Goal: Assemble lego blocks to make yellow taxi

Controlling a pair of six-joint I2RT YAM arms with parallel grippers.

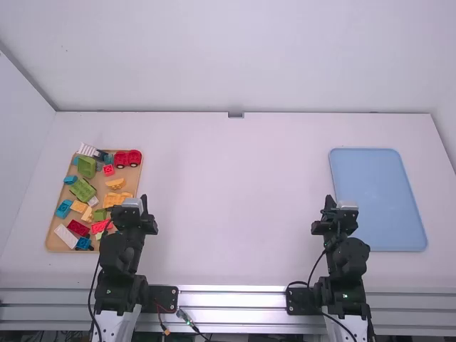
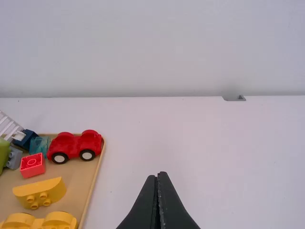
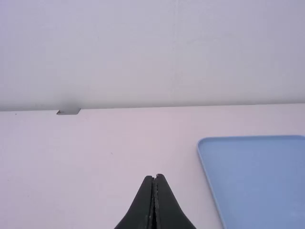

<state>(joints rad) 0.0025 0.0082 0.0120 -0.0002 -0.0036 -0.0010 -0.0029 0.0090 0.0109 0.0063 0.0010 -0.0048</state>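
Left claw [image 1: 144, 202] and right claw [image 1: 329, 202]: tips together.
Blocks [image 1: 115, 184] lie on the tan tray [image 1: 131, 179], well apart from the blue tray [image 1: 377, 199].

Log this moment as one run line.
left gripper: shut, empty | right gripper: shut, empty | yellow blocks: on tan tray | taxi: not assembled

No words to read
I can't read any letters, numbers, labels, brand names or signs on anything here.
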